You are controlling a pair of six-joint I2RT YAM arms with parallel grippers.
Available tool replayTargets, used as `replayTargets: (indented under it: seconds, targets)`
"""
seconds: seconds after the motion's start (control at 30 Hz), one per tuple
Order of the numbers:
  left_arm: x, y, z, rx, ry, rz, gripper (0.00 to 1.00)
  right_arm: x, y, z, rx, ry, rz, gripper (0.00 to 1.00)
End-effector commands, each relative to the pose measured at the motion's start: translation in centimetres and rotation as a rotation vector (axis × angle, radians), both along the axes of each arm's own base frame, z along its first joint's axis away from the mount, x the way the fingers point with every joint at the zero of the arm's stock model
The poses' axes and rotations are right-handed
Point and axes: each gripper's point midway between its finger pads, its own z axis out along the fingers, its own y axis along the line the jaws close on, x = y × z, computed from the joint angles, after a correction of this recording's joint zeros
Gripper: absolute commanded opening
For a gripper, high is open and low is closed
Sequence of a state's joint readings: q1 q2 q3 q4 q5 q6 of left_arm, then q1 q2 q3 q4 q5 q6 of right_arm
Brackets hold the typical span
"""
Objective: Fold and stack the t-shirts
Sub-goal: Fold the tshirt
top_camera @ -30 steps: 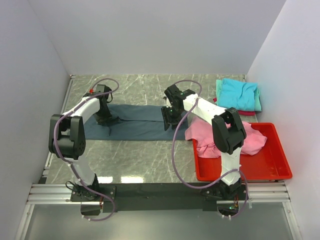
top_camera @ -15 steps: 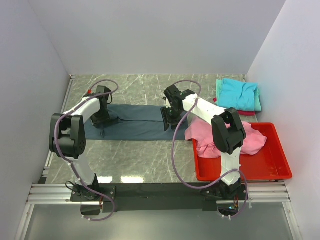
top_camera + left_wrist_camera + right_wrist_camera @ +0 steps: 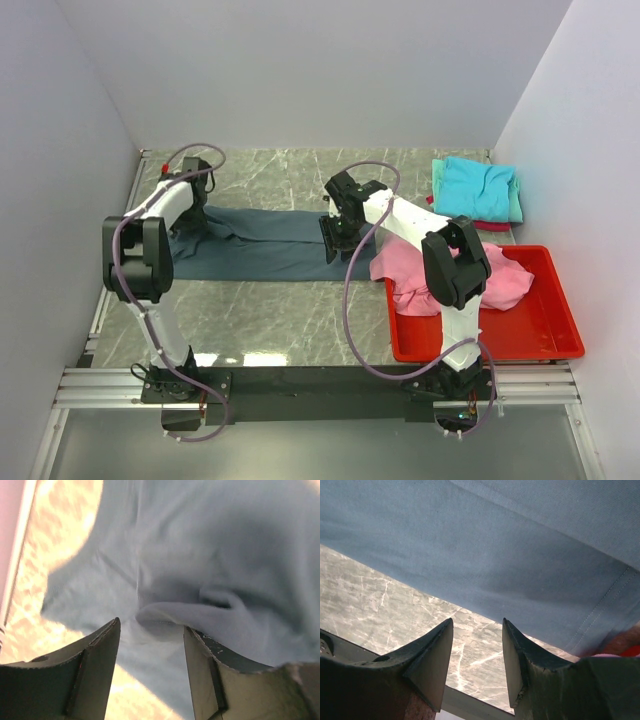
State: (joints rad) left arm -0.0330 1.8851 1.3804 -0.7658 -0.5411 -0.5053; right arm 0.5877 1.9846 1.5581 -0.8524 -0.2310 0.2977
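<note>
The dark slate t-shirt [image 3: 270,250] lies spread in a long strip across the table's middle, rumpled at its left end. My left gripper [image 3: 192,222] is open over that left end. In the left wrist view a raised fold of the shirt [image 3: 165,612] sits just beyond my left gripper [image 3: 150,622], touching the right finger. My right gripper [image 3: 335,243] is open above the shirt's right end. The right wrist view shows my right gripper [image 3: 476,620] empty over bare marble, near the shirt's hemmed edge [image 3: 495,545]. The pink t-shirt [image 3: 410,270] hangs crumpled over the bin's left rim.
The red plastic bin [image 3: 540,340] stands at the front right. A folded stack with the turquoise tee [image 3: 478,185] on top, mint [image 3: 515,205] and red [image 3: 490,226] under it, sits at the back right. Walls close in on the left, back and right.
My left gripper has moved back and left along the shirt, and the shirt's left end is now more rumpled. My right gripper has hardly moved.
</note>
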Motion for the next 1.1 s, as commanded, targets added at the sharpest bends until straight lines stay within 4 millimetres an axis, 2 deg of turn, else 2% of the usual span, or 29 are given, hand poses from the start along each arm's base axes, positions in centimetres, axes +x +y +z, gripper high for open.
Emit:
replayTargets:
  seconds: [0.0, 0.17, 0.23, 0.37, 0.4, 0.43, 0.47, 0.5, 0.53, 0.57, 0.6, 0.63, 0.67, 0.7, 0.77, 0.87, 0.93, 1.07]
  targets:
    - [2.7, 1.4, 1.9, 0.064, -0.046, -0.002, 0.59, 0.1, 0.7, 1.7, 0.03, -0.034, 0.014, 0.51]
    - [4.9, 2.1, 2.8, 0.097, -0.069, -0.006, 0.6, 0.1, 0.6, 1.7, 0.025, -0.035, 0.014, 0.51]
    - [5.2, 2.4, 3.1, 0.113, -0.076, 0.001, 0.61, 0.0, 0.7, 1.7, 0.026, -0.033, 0.018, 0.51]
    - [5.2, 2.4, 4.9, 0.121, -0.142, 0.037, 0.62, 0.0, 0.9, 1.7, 0.026, -0.033, 0.021, 0.51]
    - [5.1, 2.1, 6.4, 0.111, -0.193, 0.041, 0.62, 0.1, 0.9, 1.7, 0.026, -0.034, 0.019, 0.51]
    - [5.3, 1.5, 7.1, 0.089, -0.241, 0.039, 0.63, 0.1, 0.8, 1.6, 0.025, -0.032, 0.019, 0.51]
    - [4.5, 0.5, 6.6, 0.071, -0.24, 0.016, 0.63, 0.0, 0.9, 1.6, 0.025, -0.029, 0.02, 0.51]
    - [4.2, -0.3, 8.4, 0.048, -0.3, -0.006, 0.63, -0.1, 1.0, 1.4, 0.024, -0.024, 0.022, 0.51]
    - [4.0, -1.1, 8.6, 0.018, -0.321, -0.035, 0.63, 0.0, 1.0, 1.3, 0.024, -0.022, 0.021, 0.51]
    - [3.4, -3.1, 7.6, -0.05, -0.324, -0.095, 0.62, 0.0, 1.0, 1.2, 0.025, -0.02, 0.021, 0.51]
    - [3.1, -4.3, 8.6, -0.099, -0.369, -0.142, 0.6, 0.0, 1.2, 1.2, 0.027, -0.019, 0.023, 0.51]
    - [2.7, -5.3, 8.4, -0.132, -0.371, -0.198, 0.57, 0.1, 1.2, 1.3, 0.028, -0.02, 0.023, 0.51]
    - [1.8, -6.9, 6.8, -0.186, -0.352, -0.255, 0.56, 0.0, 1.3, 1.1, 0.026, -0.016, 0.025, 0.51]
    - [1.1, -7.3, 6.6, -0.2, -0.352, -0.271, 0.55, 0.1, 1.4, 1.2, 0.028, -0.017, 0.026, 0.51]
    - [-0.5, -7.7, 4.3, -0.223, -0.28, -0.285, 0.49, 0.1, 1.5, 1.1, 0.03, -0.015, 0.031, 0.51]
    - [-1.5, -8.0, 1.8, -0.24, -0.194, -0.308, 0.42, 0.1, 1.6, 1.2, 0.028, -0.015, 0.033, 0.51]
    - [-1.3, -7.9, 1.0, -0.232, -0.178, -0.313, 0.4, 0.0, 1.6, 1.1, 0.028, -0.013, 0.035, 0.51]
    - [0.6, -8.3, 0.5, -0.238, -0.182, -0.333, 0.42, -0.3, 1.6, 1.1, 0.026, -0.012, 0.035, 0.51]
